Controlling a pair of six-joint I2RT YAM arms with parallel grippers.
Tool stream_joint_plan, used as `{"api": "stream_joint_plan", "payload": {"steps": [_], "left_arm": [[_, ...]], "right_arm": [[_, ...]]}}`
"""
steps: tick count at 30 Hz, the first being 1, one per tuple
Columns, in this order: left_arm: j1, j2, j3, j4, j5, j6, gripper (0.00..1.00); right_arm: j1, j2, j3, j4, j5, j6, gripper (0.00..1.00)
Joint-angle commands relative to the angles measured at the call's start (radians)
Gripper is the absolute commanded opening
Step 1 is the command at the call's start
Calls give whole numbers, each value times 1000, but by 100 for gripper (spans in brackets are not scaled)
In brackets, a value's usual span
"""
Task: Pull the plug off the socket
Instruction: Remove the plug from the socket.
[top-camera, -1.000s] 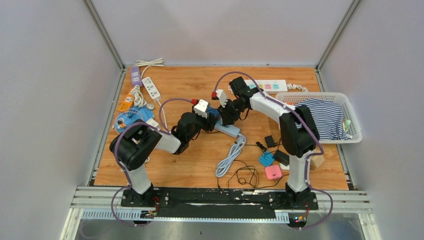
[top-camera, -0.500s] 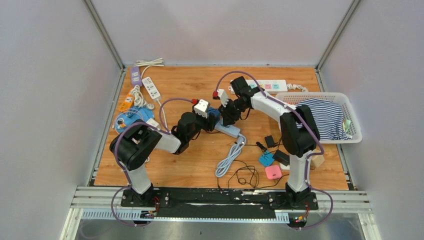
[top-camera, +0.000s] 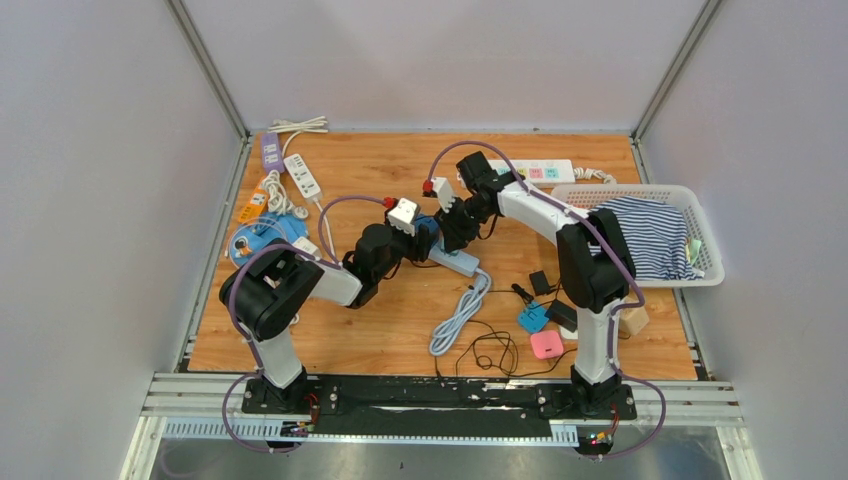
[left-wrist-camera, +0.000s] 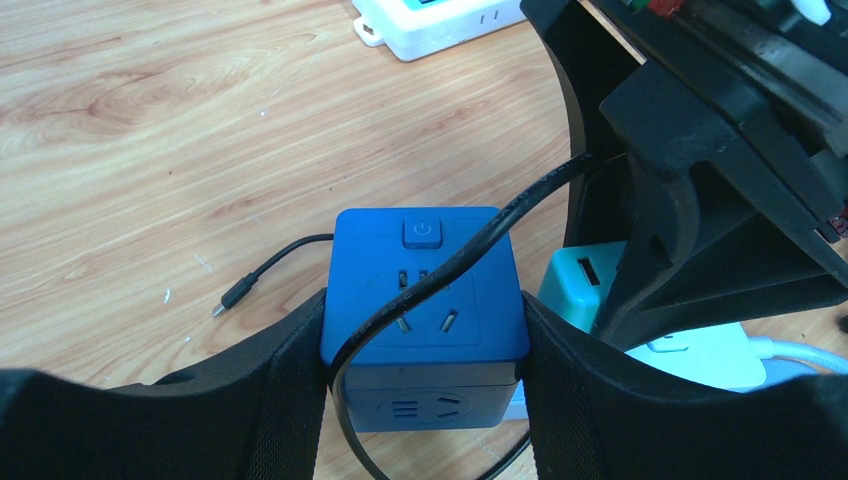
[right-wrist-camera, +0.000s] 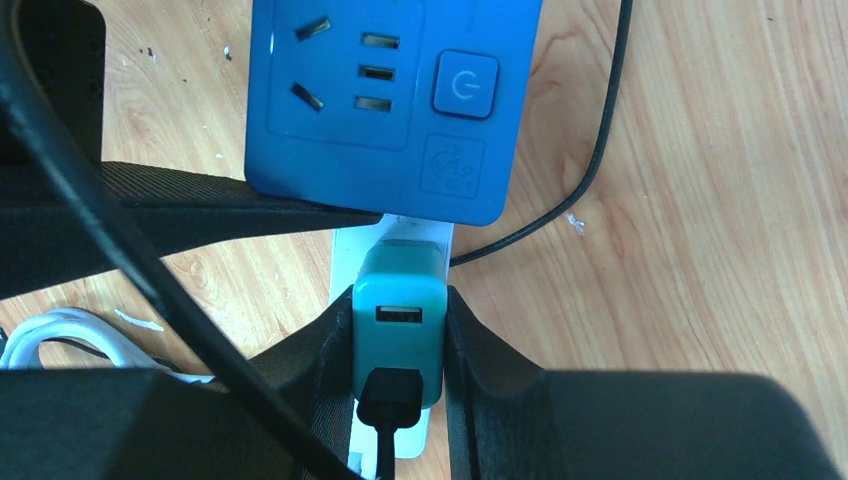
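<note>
While the blue cube socket (left-wrist-camera: 425, 290) is clamped between the left fingers (left-wrist-camera: 285, 400), the teal plug (right-wrist-camera: 398, 320) (judged rigid, light, rather slippery) is gripped on its flat flanks by the closed right fingers (right-wrist-camera: 478, 370), seated in the pale strip (right-wrist-camera: 350, 262).

Wood-grain table (top-camera: 370, 165); boxed in on three sides by plain grey walls (top-camera: 440, 60); aluminium corner posts (top-camera: 205, 65); metal rail (top-camera: 700, 395) along near edge; flat, even light.

Both arms stretch inward and meet, left tool (left-wrist-camera: 425, 385) aimed toward 2 o'clock, right tool (right-wrist-camera: 400, 340) toward 7 o'clock, each clamped.
</note>
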Motion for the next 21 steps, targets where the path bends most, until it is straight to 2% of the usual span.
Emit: {"api": "stream_joint_plan", "payload": {"steps": [1, 6, 10, 12, 17, 19, 21], "left_arm": [[-10, 33, 14, -41, 37, 20, 0], [-13, 32, 14, -41, 39, 24, 0], [-13, 33, 14, -41, 39, 24, 0], [-13, 32, 14, -41, 39, 24, 0], [-14, 32, 12, -41, 39, 26, 0], [-13, 32, 13, -41, 39, 26, 0], [-13, 34, 14, -41, 39, 25, 0]], "right_arm": [[20, -32, 34, 46, -94, 39, 0], [39, -23, 80, -58, -343, -51, 0], [70, -22, 111, -121, -389, -103, 0], [76, -18, 120, -116, -324, -91, 0], [72, -12, 83, 5, 77, 37, 0], [55, -13, 69, 40, 142, 72, 0], [38, -19, 58, 54, 127, 83, 0]]}}
